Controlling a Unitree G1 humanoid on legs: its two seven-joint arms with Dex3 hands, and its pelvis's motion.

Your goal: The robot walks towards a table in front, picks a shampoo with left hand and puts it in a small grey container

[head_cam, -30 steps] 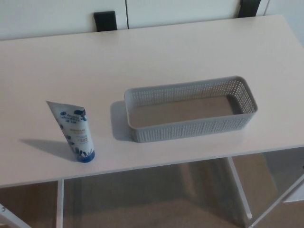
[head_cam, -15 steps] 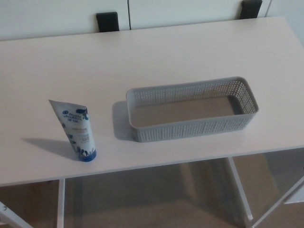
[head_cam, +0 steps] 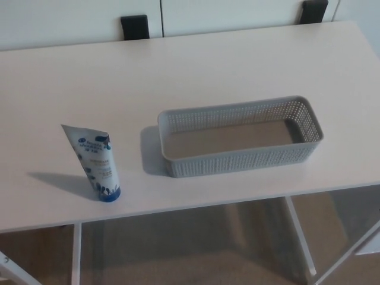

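Shampoo tube standing alone on the counter, left of the grey container.

Neither the left hand nor the right hand shows in the head view, so I cannot tell how the fingers stand. The tube rests cap-down on its blue cap, crimped end up, near the counter's front edge and apart from the container. The perforated container lies lengthwise with nothing in it. Two black blocks sit at the pale counter's far edge, and beige floor shows below.

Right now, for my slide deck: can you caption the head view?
A shampoo tube stands cap-down on the white table, left of the empty grey container.
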